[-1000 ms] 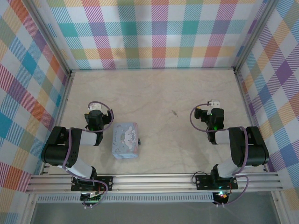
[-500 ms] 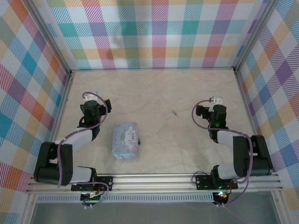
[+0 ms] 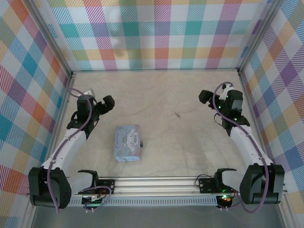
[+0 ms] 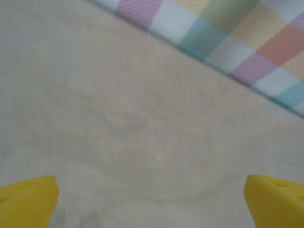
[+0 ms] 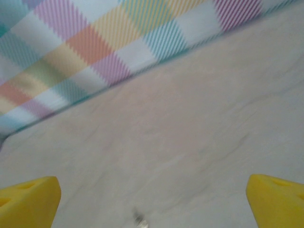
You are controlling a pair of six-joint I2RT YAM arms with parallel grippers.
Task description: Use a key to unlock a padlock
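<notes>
Top-down view first: both arms are stretched out forward over the surface, and nothing is gripped by either one. The left pincer (image 3: 102,108) is held over the left part of the surface (image 3: 156,90), close to the plaid wall (image 3: 28,95), with its jaws spread wide apart. In the left wrist view its yellow fingertips (image 4: 27,202) are seen poking in at the two bottom corners, with bare surface between them.

Same deal on the other side. The right pincer (image 3: 212,102) is held over the right part of the surface, jaws wide apart and empty. In the right wrist view its yellow fingertips (image 5: 28,202) are likewise pushed out to the bottom corners.

The padlock (image 3: 142,144) is spotted as a tiny dark speck attached to the right side of the pale blue tin (image 3: 128,142). The tin is laid flat with the cartoon face up, toward the near side and a bit left of centre, nearer the left arm than the right.

The key (image 3: 177,115) is seen as a thin little sliver out in the open, well apart from the tin and padlock, nearer the right pincer. A blurry little object (image 5: 138,218) is caught at the bottom edge of the right wrist view, but what it is can't be told.
</notes>
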